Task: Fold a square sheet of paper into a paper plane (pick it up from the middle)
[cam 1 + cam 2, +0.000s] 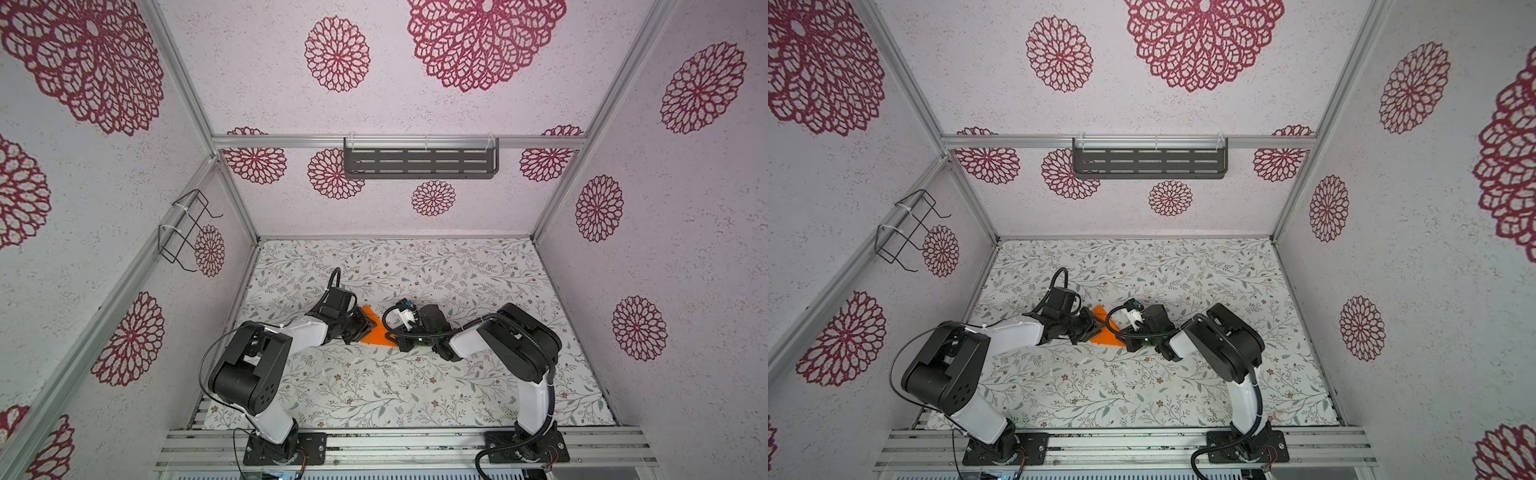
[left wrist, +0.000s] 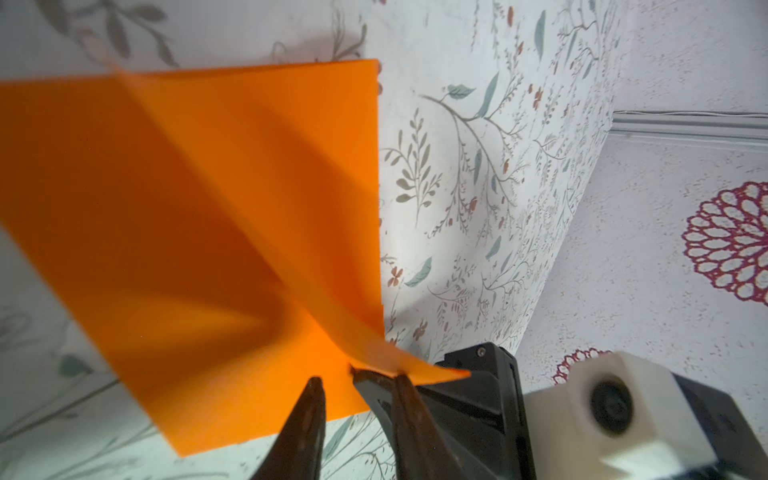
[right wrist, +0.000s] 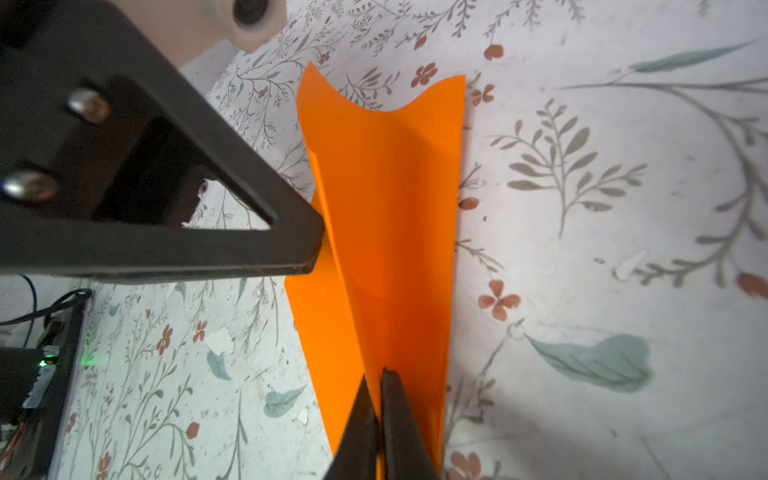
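The orange sheet of paper [image 1: 376,333] sits partly folded in the middle of the flowery desk [image 1: 374,395], between the two arms. One flap stands up along a crease (the rest looks flat). The right end effector [image 3: 375,376] is pinched tight on the raised fold at one end of the paper. The left end effector [image 2: 336,376] is a little way open, with a gap between its fingers. A corner of the flap rests on one finger [image 2: 386,395], and it does not seem to grip anything.
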